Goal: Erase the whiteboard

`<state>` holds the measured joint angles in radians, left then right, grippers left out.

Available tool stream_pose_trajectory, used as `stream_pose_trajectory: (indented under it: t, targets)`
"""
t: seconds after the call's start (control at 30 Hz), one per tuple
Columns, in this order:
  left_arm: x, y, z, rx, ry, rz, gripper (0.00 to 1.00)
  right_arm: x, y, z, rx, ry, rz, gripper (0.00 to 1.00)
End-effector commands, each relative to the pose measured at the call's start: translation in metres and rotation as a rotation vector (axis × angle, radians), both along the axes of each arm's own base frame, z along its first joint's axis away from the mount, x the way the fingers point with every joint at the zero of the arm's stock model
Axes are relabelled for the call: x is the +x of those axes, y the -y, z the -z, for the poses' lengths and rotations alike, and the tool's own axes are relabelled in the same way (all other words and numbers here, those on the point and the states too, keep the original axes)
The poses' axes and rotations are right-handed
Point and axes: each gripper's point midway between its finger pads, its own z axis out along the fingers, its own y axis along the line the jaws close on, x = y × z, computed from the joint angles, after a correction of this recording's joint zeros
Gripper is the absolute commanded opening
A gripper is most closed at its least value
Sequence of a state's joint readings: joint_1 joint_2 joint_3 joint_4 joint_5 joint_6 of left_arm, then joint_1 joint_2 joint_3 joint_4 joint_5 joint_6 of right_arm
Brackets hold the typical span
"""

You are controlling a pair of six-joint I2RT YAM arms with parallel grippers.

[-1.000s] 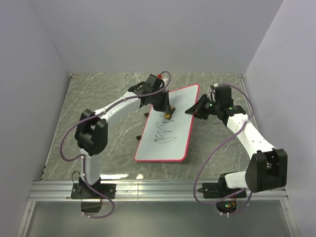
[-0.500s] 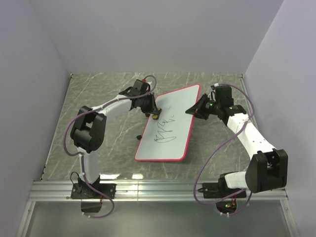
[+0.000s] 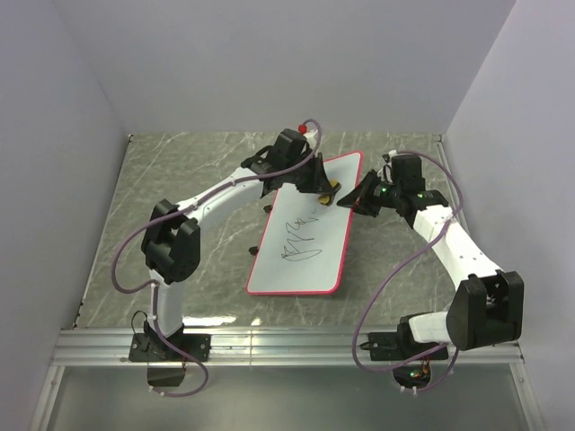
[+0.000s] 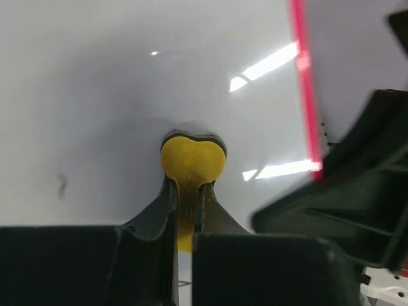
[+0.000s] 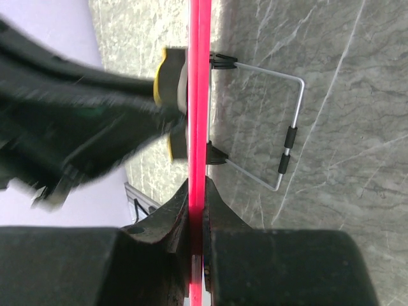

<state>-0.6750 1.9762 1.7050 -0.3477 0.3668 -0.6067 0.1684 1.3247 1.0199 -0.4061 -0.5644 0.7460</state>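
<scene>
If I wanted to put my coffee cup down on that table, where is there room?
Bare table lies along the left wall beyond the left arm, and between the whiteboard and the near rail. Its far end is crowded: left gripper with eraser, right gripper clamping its edge.

We take this for a robot test cell in a lab.
We see a left arm [image 3: 216,193] and a right arm [image 3: 454,247] bolted to an aluminium rail [image 3: 287,346] at the near edge of a grey marble-patterned table [image 3: 180,180], purple cables [image 3: 386,283] looping from them, and plain pale walls [image 3: 269,63] boxing it in on three sides.
</scene>
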Motion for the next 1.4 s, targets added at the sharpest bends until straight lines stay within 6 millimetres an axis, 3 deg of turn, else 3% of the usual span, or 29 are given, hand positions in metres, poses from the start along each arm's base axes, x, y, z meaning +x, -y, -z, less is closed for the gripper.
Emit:
stream_pose_trajectory:
  t: [0.0, 0.13, 0.23, 0.43, 0.57, 0.77, 0.87, 0.9, 1.03, 1.1, 1.2, 1.27, 1.37]
  targets:
    - [-0.015, 0.024, -0.003, -0.032, -0.033, 0.069, 0.00, 0.001, -0.011, -0.019, -0.031, 0.116, -0.115, 0.00]
    - [-0.005, 0.010, 0.024, 0.032, -0.065, 0.014, 0.00, 0.001, -0.012, -0.020, -0.030, 0.122, -0.114, 0.00]
    - [0.013, -0.014, 0.052, 0.062, -0.128, -0.051, 0.00, -0.001, -0.011, -0.019, -0.031, 0.116, -0.112, 0.00]
    - [0.053, -0.081, 0.106, 0.107, -0.241, -0.192, 0.00, -0.006, -0.010, -0.019, -0.035, 0.120, -0.113, 0.00]
    - [0.052, -0.095, 0.122, 0.150, -0.264, -0.199, 0.00, -0.007, -0.008, -0.019, -0.051, 0.120, -0.115, 0.00]
    - [0.031, -0.091, 0.103, 0.110, -0.237, -0.167, 0.00, -0.004, -0.009, -0.016, -0.044, 0.112, -0.108, 0.00]
    - [0.017, -0.076, 0.080, 0.121, -0.193, -0.113, 0.00, -0.001, -0.011, -0.014, -0.031, 0.106, -0.102, 0.00]
    - [0.013, -0.070, 0.063, 0.111, -0.158, -0.096, 0.00, 0.000, -0.011, -0.014, -0.027, 0.108, -0.099, 0.00]
    - [-0.036, -0.029, 0.024, 0.072, -0.124, 0.005, 0.00, 0.004, -0.014, -0.014, -0.009, 0.101, -0.094, 0.00]
    - [-0.052, -0.018, -0.001, 0.021, -0.118, 0.022, 0.00, 0.005, -0.016, -0.015, -0.005, 0.104, -0.095, 0.00]
    - [-0.074, -0.008, -0.021, -0.002, -0.112, 0.051, 0.00, 0.007, -0.017, -0.012, -0.005, 0.099, -0.095, 0.00]
    - [-0.080, -0.007, -0.021, -0.009, -0.126, 0.049, 0.00, 0.006, -0.018, -0.009, -0.005, 0.093, -0.097, 0.00]
    - [-0.088, -0.014, -0.004, 0.007, -0.159, 0.033, 0.00, 0.006, -0.018, -0.009, -0.005, 0.089, -0.097, 0.00]
